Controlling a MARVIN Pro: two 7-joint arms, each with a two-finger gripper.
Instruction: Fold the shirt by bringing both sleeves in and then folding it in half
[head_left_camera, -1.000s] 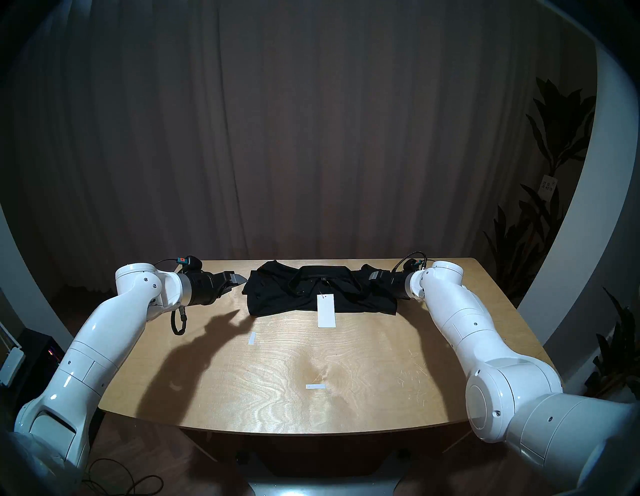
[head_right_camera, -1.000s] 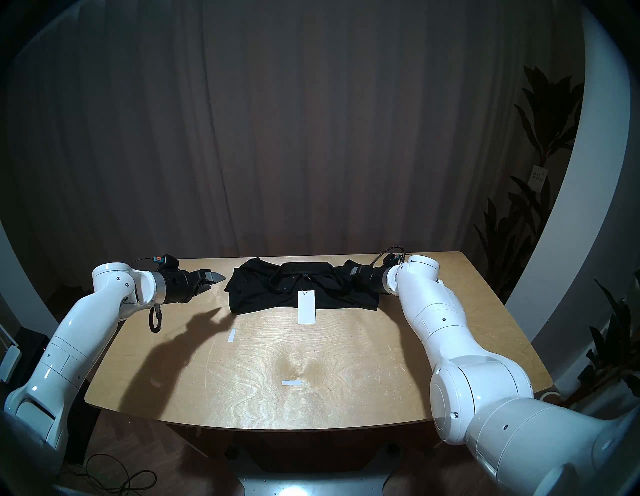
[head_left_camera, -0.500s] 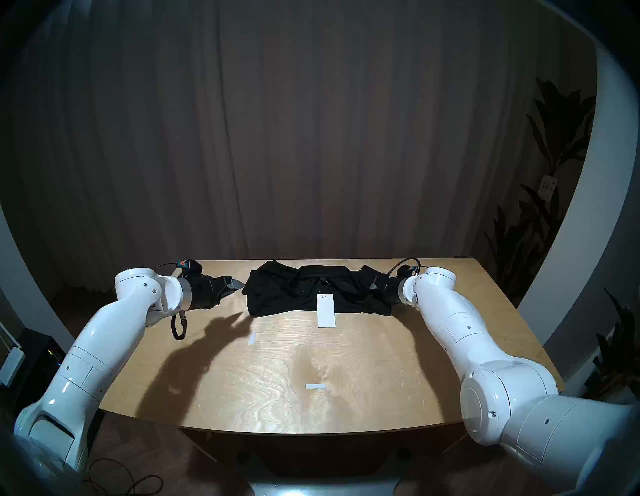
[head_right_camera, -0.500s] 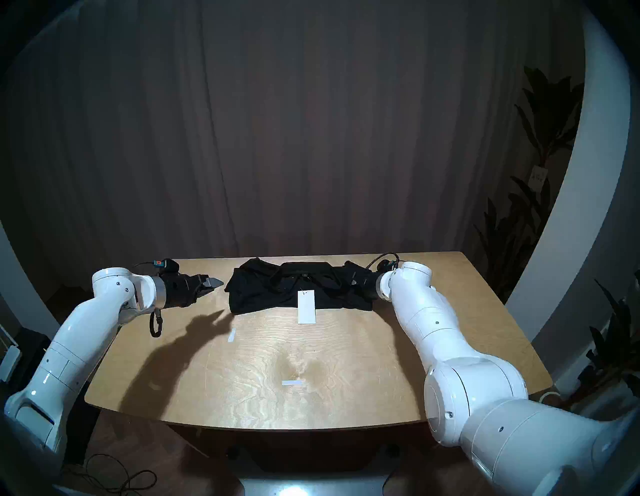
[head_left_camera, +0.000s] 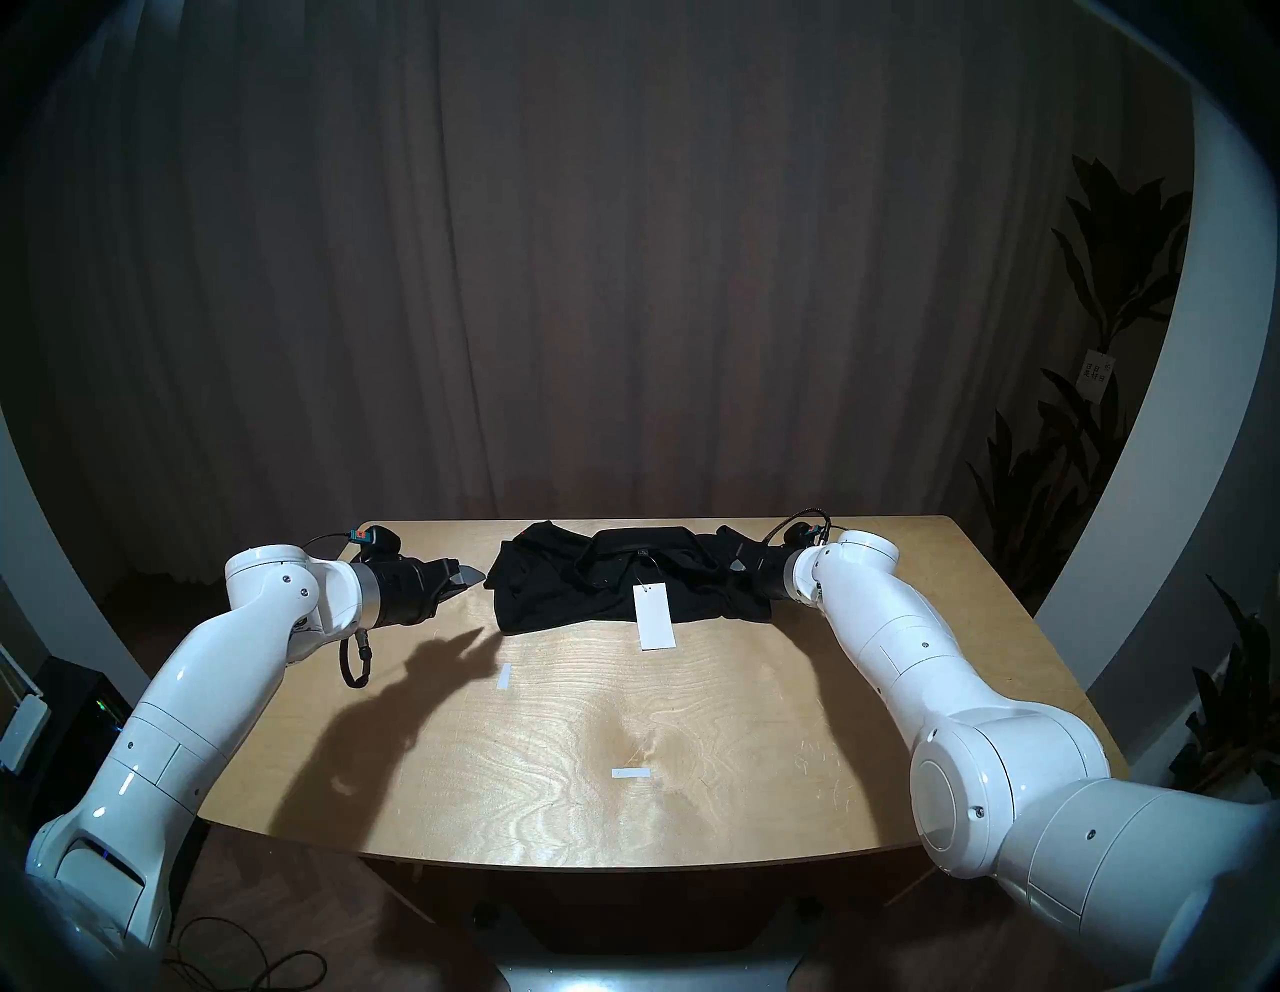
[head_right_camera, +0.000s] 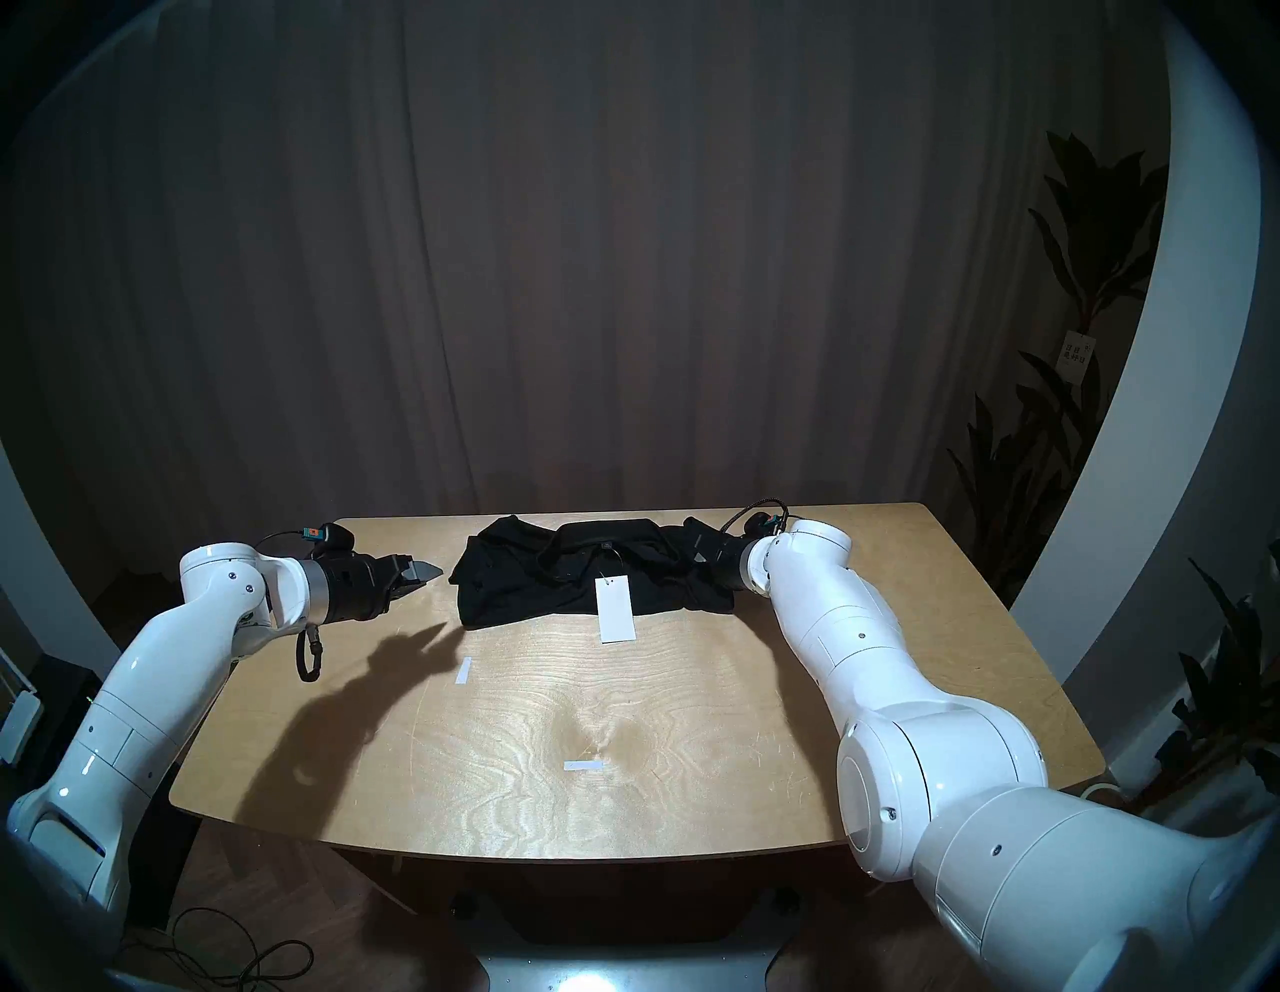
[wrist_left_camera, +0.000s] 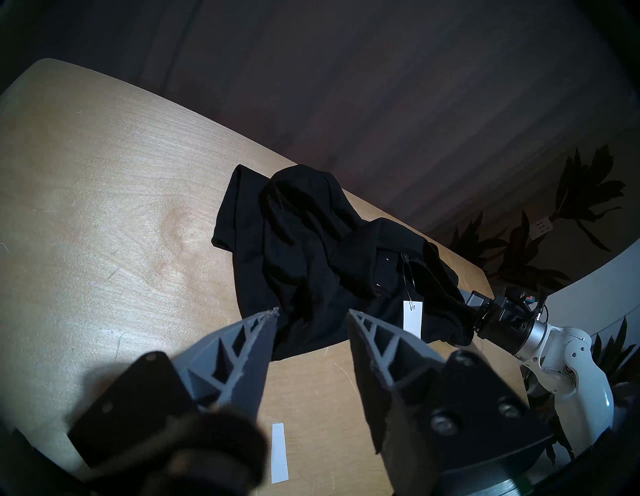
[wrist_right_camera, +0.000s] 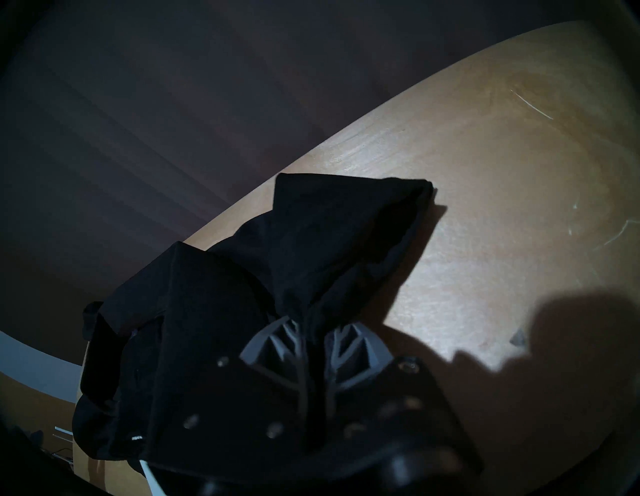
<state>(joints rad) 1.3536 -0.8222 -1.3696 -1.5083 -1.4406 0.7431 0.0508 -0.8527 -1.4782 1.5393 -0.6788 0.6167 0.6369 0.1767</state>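
Right wrist view: the right gripper (wrist_right_camera: 313, 332) is pinched tight on a bunched fold of the black shirt (head_left_camera: 609, 585) — at its right end. The shirt lies crumpled along the far edge of the wooden table (head_left_camera: 623, 796), its white tag (head_left_camera: 654, 616) toward the near side, while the left gripper (wrist_left_camera: 311, 311) hangs just left of it, jaws apart and empty.

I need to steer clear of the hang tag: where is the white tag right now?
In the head view the white tag lies just right of centre, tied below the collar of the shirt, its lower half resting on the bare table between the two arms.
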